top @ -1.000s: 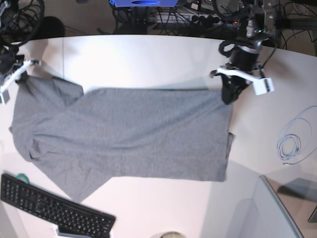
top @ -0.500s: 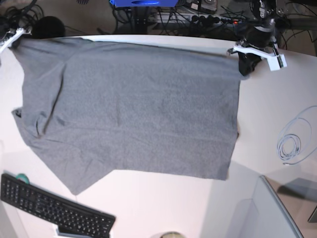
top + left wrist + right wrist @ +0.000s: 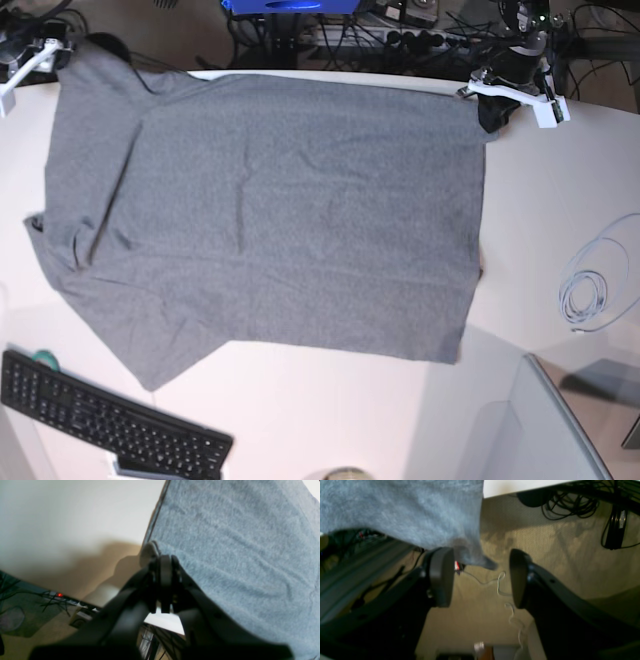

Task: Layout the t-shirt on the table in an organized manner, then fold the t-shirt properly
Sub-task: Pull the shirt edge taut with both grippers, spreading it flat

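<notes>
Since the earlier frame, right gripper spread, freeing the 10 o'clock corner; left gripper pinches t-shirt at 1 o'clock. Layout near done; folding remains.

Robotics lab or office workspace: white tabletop with black keyboard, coiled white cable, power strip and tangled cables behind, beige carpet floor.

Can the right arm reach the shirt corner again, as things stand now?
Probably yes. The right gripper stands open, and the t-shirt corner hangs between its fingers beyond the table edge. Nothing lies in between, so closing should catch it.
</notes>
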Available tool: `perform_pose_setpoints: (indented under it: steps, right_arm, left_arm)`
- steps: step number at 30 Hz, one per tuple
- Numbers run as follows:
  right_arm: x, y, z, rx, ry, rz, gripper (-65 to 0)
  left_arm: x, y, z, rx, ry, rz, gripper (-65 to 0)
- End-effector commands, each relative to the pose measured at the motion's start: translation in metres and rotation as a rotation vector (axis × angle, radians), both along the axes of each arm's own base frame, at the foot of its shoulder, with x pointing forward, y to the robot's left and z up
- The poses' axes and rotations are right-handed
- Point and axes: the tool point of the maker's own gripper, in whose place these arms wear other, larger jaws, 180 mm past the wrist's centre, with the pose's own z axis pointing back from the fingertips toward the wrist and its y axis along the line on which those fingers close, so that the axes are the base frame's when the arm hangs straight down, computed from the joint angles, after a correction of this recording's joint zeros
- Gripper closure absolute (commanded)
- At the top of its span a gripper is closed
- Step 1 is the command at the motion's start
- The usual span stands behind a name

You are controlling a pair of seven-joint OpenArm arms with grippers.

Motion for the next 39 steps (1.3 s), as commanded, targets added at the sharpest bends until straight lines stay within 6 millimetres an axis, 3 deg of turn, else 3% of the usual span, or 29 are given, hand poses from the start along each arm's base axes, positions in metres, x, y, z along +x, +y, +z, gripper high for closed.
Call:
perform_pose_setpoints:
  steps: [1,8,10,11,15,17,21,28,34,39]
  right_arm:
    - [0.009,-0.016,0.015,-0.055,-0.062,0.002,-33.9]
    - [0.068,-0.023,0.030,-0.087,-0.218,0.067,-34.5]
    - [0.086,-0.028,0.034,-0.089,-0.253,0.064,-34.7]
    - [0.093,-0.031,0.035,-0.089,-0.263,0.062,-34.7]
    - [0.113,-0.040,0.025,-0.046,-0.274,0.027,-34.8]
    - [0.113,-0.043,0.011,-0.007,-0.247,0.005,-34.8]
    - [0.103,-0.037,-0.019,0.086,-0.181,-0.005,-34.8]
    - [0.085,-0.035,-0.042,0.141,-0.142,-0.051,-34.8]
    - [0.067,0.006,-0.061,0.204,-0.059,0.033,-34.5]
    - [0.056,0.018,-0.061,0.203,-0.055,0.049,-34.1]
  left_arm:
    - [0.001,0.003,0.006,0.009,-0.021,-0.003,0.0]
    - [-0.008,0.011,0.005,0.022,-0.005,0.013,0.0]
    - [-0.010,0.016,0.006,0.029,-0.005,0.026,-9.5]
    - [-0.010,0.015,0.006,0.028,-0.005,0.025,-11.0]
    - [-0.010,0.015,0.006,0.029,-0.006,0.025,-5.1]
    - [-0.009,0.015,0.006,0.028,-0.007,0.024,0.0]
    - [-0.008,0.014,0.006,0.025,-0.009,0.024,0.0]
    - [-0.006,0.014,0.007,0.024,-0.014,0.023,0.0]
    - [-0.006,0.012,0.007,0.020,-0.014,0.022,0.0]
    - [-0.007,0.014,0.007,0.022,-0.013,0.025,0.0]
